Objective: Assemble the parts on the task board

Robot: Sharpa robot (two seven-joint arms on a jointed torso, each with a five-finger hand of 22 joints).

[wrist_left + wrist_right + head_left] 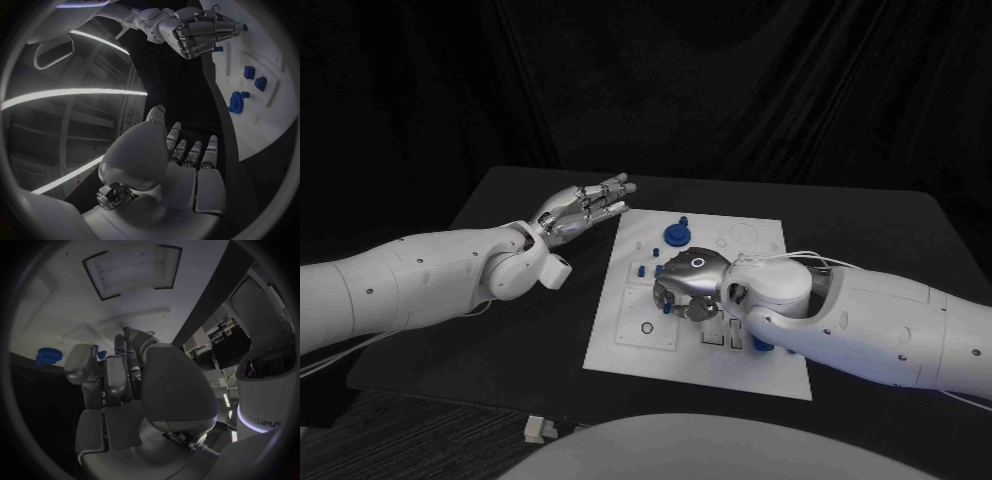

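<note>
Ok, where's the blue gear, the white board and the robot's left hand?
blue gear (676,235), head view, on its round top.
task board (635,350), head view, on a bare near corner.
left hand (584,208), head view, on its palm.

Your head camera looks down from above onto the table (516,200) and the board (625,345), both arms entering. Left wrist camera sits close behind the left hand (181,165), facing past it to the board's edge. Right wrist camera hugs the right hand (125,390), board close behind. All three share the board.
</note>
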